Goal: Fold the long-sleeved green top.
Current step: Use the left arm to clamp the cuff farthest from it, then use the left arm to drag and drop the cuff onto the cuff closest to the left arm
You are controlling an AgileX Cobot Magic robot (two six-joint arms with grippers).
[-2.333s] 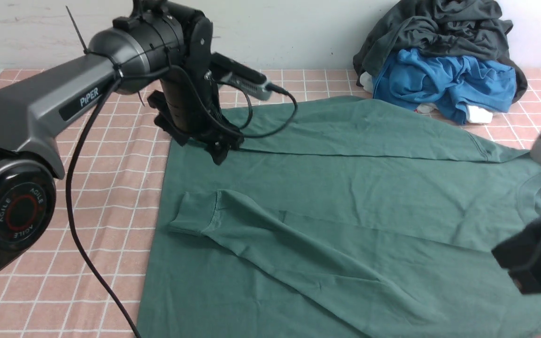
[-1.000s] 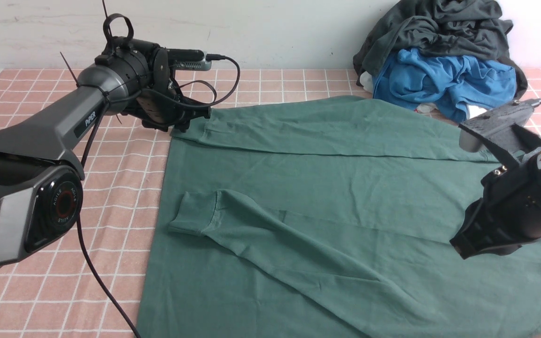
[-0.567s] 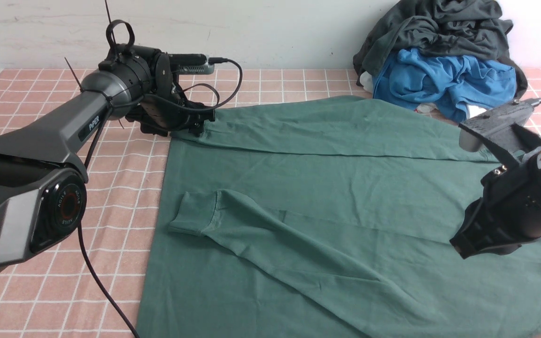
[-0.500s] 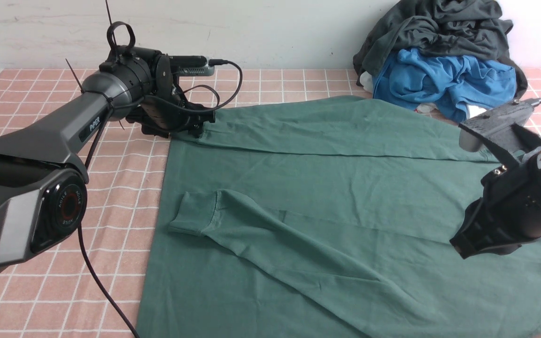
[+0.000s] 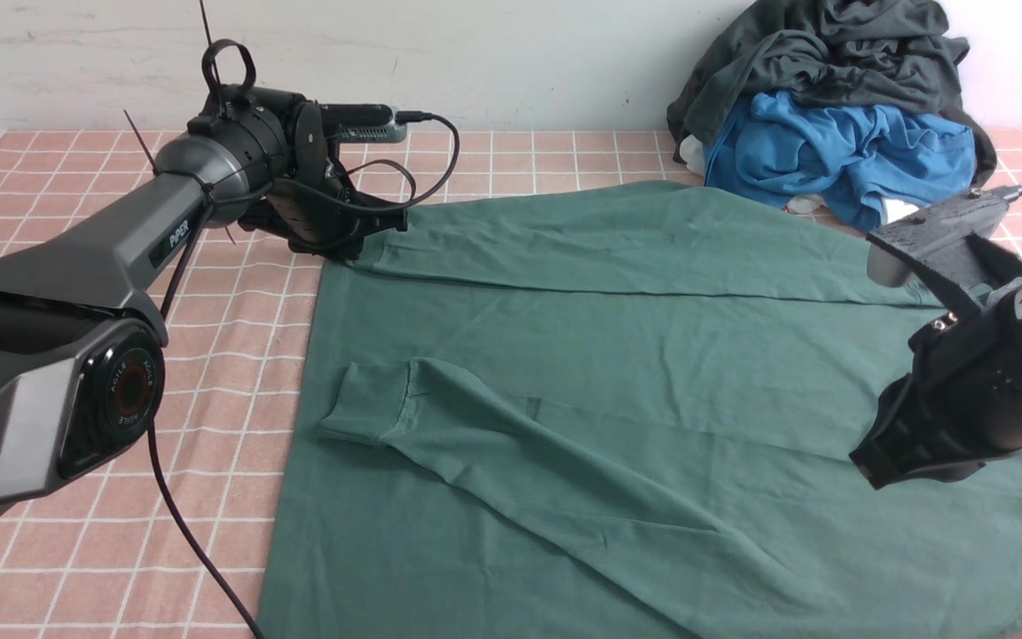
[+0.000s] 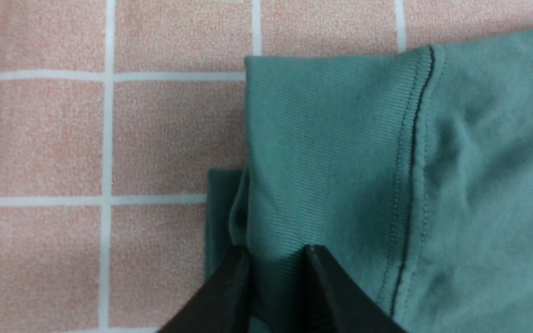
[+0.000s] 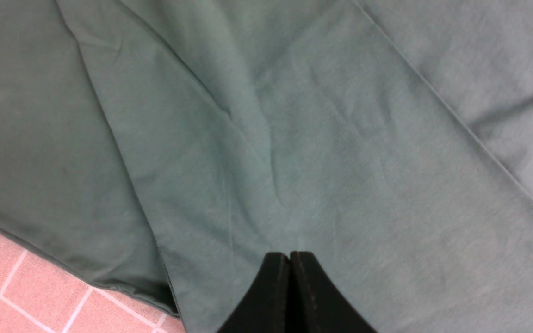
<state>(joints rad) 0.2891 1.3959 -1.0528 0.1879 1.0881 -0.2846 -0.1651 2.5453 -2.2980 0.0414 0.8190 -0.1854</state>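
Left gripper (image 6: 275, 253), nearly closed, pinching green top (image 5: 617, 355) (cuff (image 6: 326, 138))

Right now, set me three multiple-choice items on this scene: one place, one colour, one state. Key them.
1. The clothes pile lies at the table's: A near left; B far right; C near middle.
2. The piece under the dark grey garment in that pile is: A red; B yellow; C blue.
3. The right hand's jaws are: A shut and empty; B wide open; C clamped on a sock.

B: the pile sits at the far right edge.
C: the blue garment shows below the dark one.
A: the jaws meet above the green long-sleeved top, with nothing between.
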